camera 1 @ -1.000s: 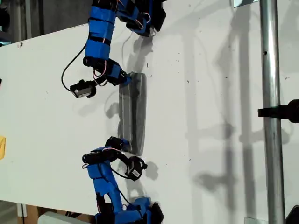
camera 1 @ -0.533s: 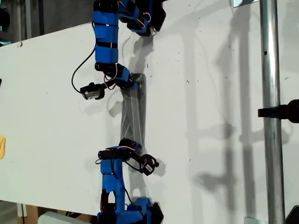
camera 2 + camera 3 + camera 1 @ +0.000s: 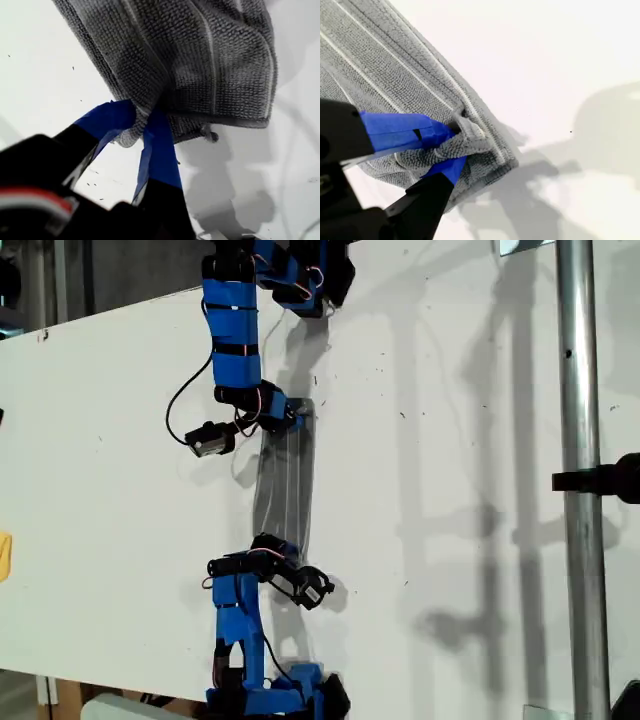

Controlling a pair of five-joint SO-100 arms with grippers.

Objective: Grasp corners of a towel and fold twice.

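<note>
The towel (image 3: 285, 480) is a grey cloth with thin white stripes, lying as a narrow folded strip on the white table (image 3: 460, 440). One arm's gripper (image 3: 288, 418) holds its upper end and the other arm's gripper (image 3: 277, 550) its lower end; which arm is first I cannot tell. In the first wrist view my first gripper (image 3: 142, 122) is shut on a bunched corner (image 3: 131, 137) of the towel (image 3: 200, 55), raised off the table. My second gripper (image 3: 456, 145) is shut on another corner (image 3: 470, 137) of the towel (image 3: 380, 70).
A metal pole (image 3: 580, 540) with a black clamp (image 3: 605, 478) stands at the exterior view's right. The arm bases sit at that view's top (image 3: 300, 270) and bottom (image 3: 275, 695). A yellow object (image 3: 4, 555) lies at its left edge.
Both grippers have moved toward the exterior view's right, carrying the towel's held ends with them. The strip now looks about as wide as before.
</note>
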